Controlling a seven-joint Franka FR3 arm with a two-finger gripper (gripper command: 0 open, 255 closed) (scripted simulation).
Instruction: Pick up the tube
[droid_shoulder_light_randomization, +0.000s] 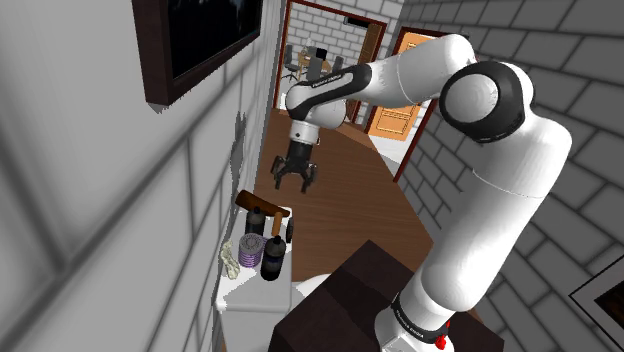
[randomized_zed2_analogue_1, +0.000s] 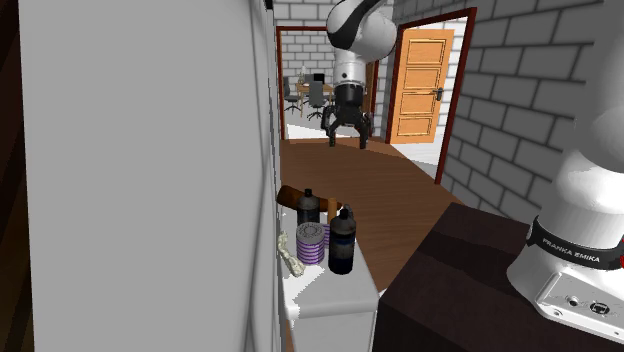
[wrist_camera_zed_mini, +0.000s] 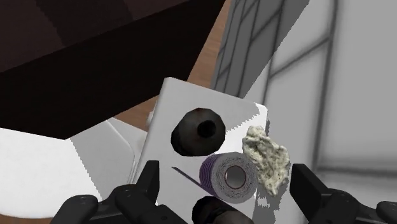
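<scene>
Hovering wide open and empty, jaws high above the purple tube (wrist_camera_zed_mini: 230, 177) beside two dark bottles (wrist_camera_zed_mini: 198, 130)

The tube (randomized_zed2_analogue_1: 312, 243) is a short, stubby cylinder. Its side is purple with paler grey bands running round it. Its flat upper face (wrist_camera_zed_mini: 230, 176) is grey and marked with concentric rings around a dark central hole. It stands upright, bore vertical, its lower end resting on the white tabletop (randomized_zed2_analogue_1: 330, 295). In the second exterior view it stands a little toward the tabletop's left edge and about midway along its depth. In the shoulder view the tube (droid_shoulder_light_randomization: 249, 247) likewise stands upright on the tabletop (droid_shoulder_light_randomization: 250, 292).
</scene>
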